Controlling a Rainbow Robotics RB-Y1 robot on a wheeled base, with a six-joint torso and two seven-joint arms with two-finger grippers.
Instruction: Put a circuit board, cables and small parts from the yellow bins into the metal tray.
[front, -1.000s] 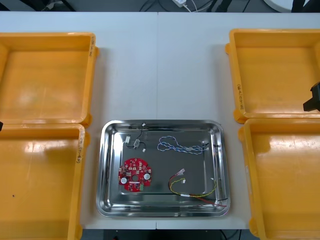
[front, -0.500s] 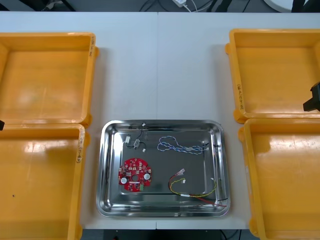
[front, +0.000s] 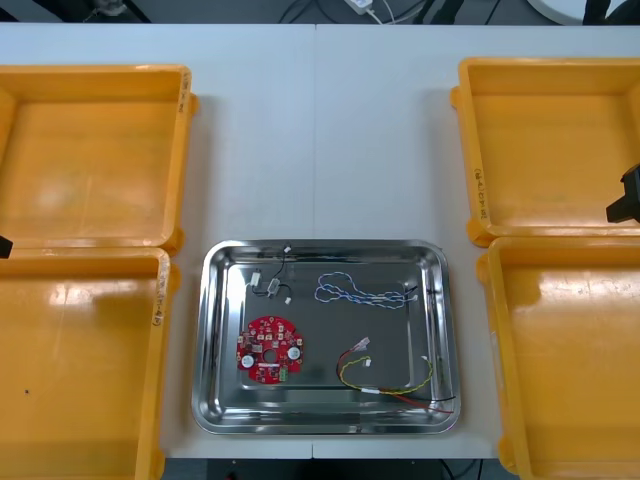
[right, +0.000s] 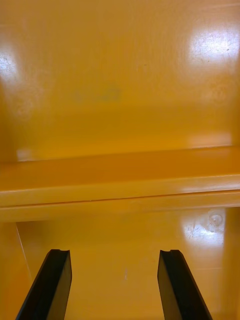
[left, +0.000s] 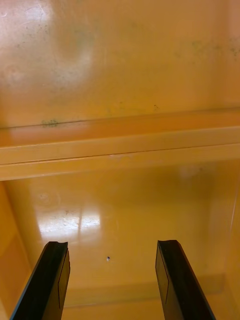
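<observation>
One metal tray (front: 215, 300), shiny, at the table's (front: 320, 130) near edge, between the bins. Contents, nearest first: red and yellow cable (front: 385, 380); round red circuit board (front: 269, 350); small black cable with white connectors; twisted blue and white cable (front: 360, 292).

Four yellow bins: near left (front: 80, 370), near right (front: 575, 350), far left (front: 90, 150), far right (front: 550, 140).

Left gripper (left: 112, 247): fingers spread apart, holding nothing, above the near left bin's floor, short of the adjoining rims.

Right gripper (right: 115, 255): fingers likewise spread, unladen, above a right-hand bin's floor.

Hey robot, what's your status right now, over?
Left gripper open above left yellow bins. Right gripper open above right yellow bins. Circuit board and cables lying in metal tray. Nothing in the way.
</observation>
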